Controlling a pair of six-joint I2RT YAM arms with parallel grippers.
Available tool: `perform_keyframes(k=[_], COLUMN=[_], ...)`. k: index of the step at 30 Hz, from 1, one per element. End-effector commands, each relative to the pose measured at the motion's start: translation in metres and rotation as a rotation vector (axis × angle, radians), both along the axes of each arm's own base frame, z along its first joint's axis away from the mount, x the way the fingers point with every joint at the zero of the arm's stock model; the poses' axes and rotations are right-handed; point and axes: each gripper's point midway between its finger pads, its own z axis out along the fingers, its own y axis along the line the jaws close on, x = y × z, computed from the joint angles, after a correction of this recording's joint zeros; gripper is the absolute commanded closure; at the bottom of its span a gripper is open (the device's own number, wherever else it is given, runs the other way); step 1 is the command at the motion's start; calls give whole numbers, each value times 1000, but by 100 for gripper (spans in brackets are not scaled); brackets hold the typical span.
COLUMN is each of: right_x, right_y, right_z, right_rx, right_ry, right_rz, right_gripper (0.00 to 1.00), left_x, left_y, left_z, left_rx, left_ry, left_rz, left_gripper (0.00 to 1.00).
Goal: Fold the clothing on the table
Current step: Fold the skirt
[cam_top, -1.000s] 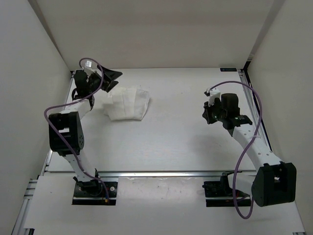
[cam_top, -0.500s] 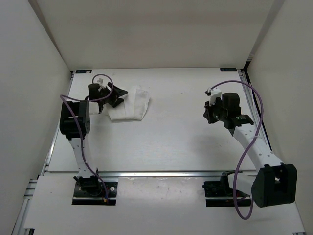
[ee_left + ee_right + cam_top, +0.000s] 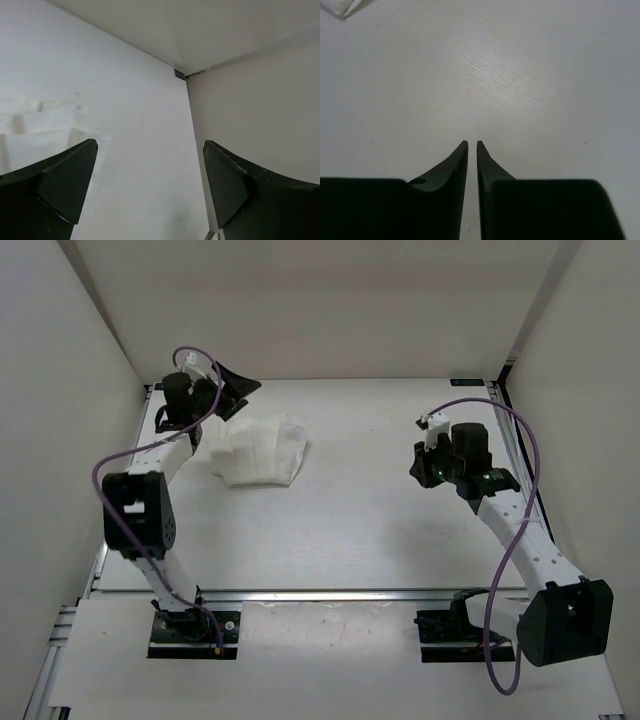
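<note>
Clothing (image 3: 262, 452) lies bunched and partly folded at the bench's (image 3: 370, 530) far left. My left fingers (image 3: 65, 182) stand wide and empty near its far-left corner. My right fingers (image 3: 454, 172) are barely parted, empty, well apart. I advise pinching one edge squarely, then laying it flat.

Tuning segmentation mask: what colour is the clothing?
Plain white clothing, no pattern, barely contrasting with the white table; shows best in the top external view.
</note>
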Motion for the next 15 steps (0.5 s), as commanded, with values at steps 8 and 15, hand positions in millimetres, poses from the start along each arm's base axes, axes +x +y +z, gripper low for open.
perform_keyframes(k=[8,15], right_x=[0,-15], right_y=[-24,-16], right_z=[10,4], right_rx=[90,65], right_ry=[245,277], right_rz=[-116,-86], right_gripper=[10,1], left_x=[-139,-229], left_y=[42,63], left_z=[47,-17], left_rx=[595,820], left_ry=[38,342], left_rz=[134,52], left_gripper=[2,1])
